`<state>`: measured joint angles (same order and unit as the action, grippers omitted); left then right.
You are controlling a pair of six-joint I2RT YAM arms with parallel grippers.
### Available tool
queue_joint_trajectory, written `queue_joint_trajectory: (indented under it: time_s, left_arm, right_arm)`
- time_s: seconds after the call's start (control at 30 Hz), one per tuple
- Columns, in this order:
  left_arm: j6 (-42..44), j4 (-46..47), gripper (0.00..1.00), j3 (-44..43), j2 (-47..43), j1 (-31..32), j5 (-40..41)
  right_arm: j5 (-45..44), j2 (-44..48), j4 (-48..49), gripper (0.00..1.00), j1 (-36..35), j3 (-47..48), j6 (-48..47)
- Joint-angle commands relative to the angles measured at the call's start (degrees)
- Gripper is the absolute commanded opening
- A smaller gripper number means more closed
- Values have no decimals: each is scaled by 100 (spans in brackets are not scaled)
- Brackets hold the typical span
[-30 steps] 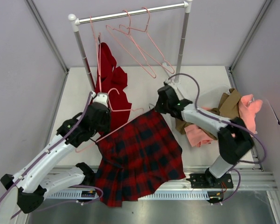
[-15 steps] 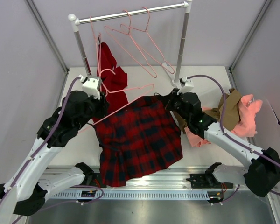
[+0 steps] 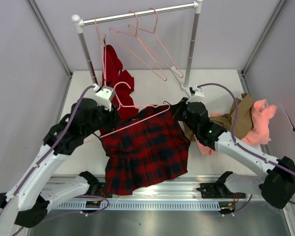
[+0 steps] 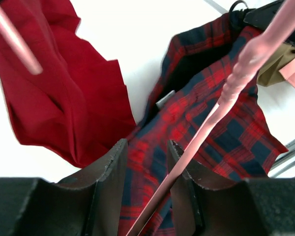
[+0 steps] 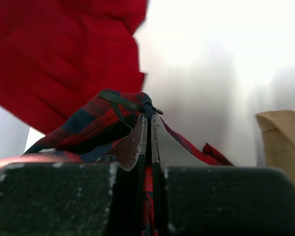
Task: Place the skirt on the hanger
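Note:
The red and navy plaid skirt hangs lifted between both arms, with its hem over the table's front rail. My right gripper is shut on the skirt's waistband by the zipper. The pale-pink hanger is off the table, hook up, and its long bar runs along the skirt's top edge. My left gripper holds the hanger at its left side. In the left wrist view the pink hanger crosses slantwise between the part-closed jaws of the left gripper, above the skirt.
A metal rack stands at the back with more pink hangers and a plain red garment hanging at its left post. Tan and pink clothes lie piled on the right side of the table.
Both arms rose and carried the skirt and hanger back toward the rack. The skirt's hem stayed over the front rail area. The right arm's elbow swung out to the right.

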<state>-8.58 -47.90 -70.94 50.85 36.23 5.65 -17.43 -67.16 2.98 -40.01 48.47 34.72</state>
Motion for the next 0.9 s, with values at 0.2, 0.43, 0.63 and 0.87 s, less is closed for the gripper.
queue_joint_trajectory:
  time_s: [0.2,0.43,0.63,0.87]
  left_arm:
    - [-469,220,0,-297,610,-46,-178]
    - [-434,123,0,-351,698,-46,6]
    - [-381,26,0,-368,733,-46,235]
    - [-320,-44,0,-439,716,-72,349]
  right_arm:
    - [-700,387,554,0,-358,189,-70]
    - [-823,396,537,0,-367,260,-88]
    - [-964,387,545,0,-385,225,-27]
    - [-903,388,598,0,-385,137,254]
